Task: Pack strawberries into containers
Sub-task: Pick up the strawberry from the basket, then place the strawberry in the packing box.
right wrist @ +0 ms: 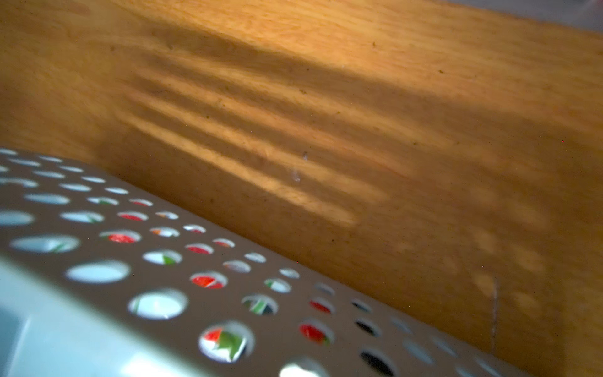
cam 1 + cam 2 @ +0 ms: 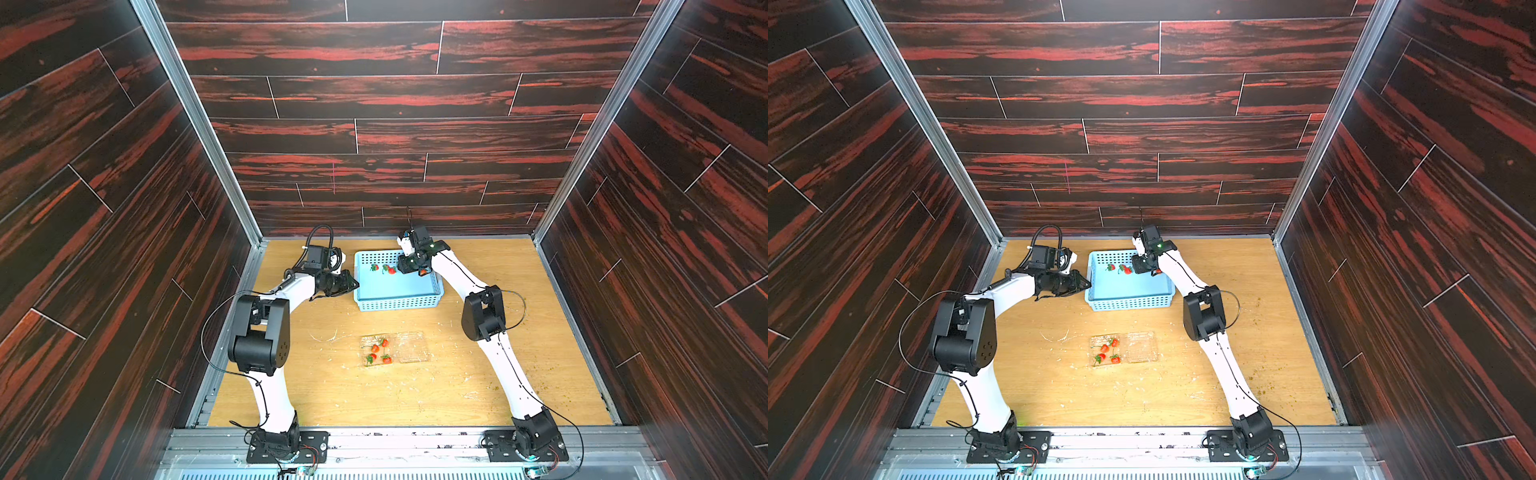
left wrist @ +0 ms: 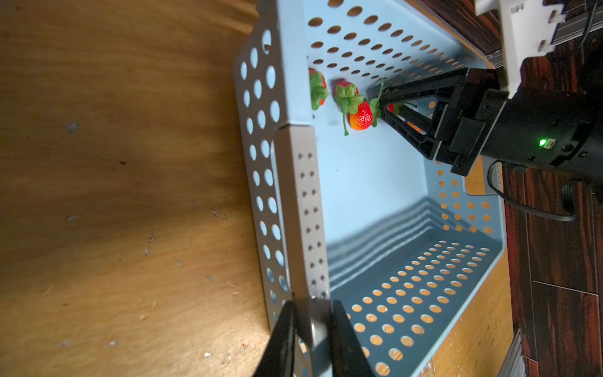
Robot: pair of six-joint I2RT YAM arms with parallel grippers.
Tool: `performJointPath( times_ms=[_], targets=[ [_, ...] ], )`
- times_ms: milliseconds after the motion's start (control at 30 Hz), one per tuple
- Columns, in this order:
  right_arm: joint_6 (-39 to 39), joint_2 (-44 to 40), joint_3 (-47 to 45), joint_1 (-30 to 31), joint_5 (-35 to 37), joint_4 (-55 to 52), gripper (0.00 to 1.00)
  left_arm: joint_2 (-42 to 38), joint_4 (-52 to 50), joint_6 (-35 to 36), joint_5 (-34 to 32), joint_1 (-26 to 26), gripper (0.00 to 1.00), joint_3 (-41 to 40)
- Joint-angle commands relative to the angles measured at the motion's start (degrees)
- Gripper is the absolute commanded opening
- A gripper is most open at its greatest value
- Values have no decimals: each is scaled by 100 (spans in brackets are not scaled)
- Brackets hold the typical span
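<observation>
Here, left grip: the left gripper is clamped tight on the left wall of the basket, toward that wall's near end. One black finger lies outside the wall and the other inside.
Left arm: it meets the basket from the left side in both top views.
Right grip: the right gripper is lowered into the basket by the middle of its far wall, its fingers converging to a narrow gap. A patch of red shows between them and a green stem stands just beside the tips. Whether they actually hold that berry cannot be told.
Right wrist view: blurred. It shows the basket's perforated wall from outside, with red and green glimpsed through the holes.
Basket fruit: loose strawberries lie on the pale blue floor against the far wall, just left of the right gripper. One of them is partly hidden behind the left rim.
Basket: light blue and perforated, it stands flat at the far centre of the table.
Container: the clear clamshell lies unfolded flat on the table, nearer than the basket, well apart from it, and between the two arms.
Packed fruit: four strawberries with green caps showing, all in the clamshell's left half.
Table: wooden, scattered with pale scraps and green specks.
Surround: dark red wood-grain walls stand on the left, right and far sides.
</observation>
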Motion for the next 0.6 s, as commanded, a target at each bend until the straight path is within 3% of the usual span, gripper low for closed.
performJointPath(
  times_ms=[0,67,300,567],
  targets=[
    [68,11,-319,26,71,-14,27,13,-28,180,48,-42,16,133],
    [72,-251,-642,35,79,144,23,18,-46,172,-2,-42,16,142],
    [-147,-1508,-2200,67,19,890,21,102,-15,75,-130,-38,15,199],
    [-334,-3080,-4069,127,-842,1569,21,239,70,-125,-294,-42,15,313]
  ],
)
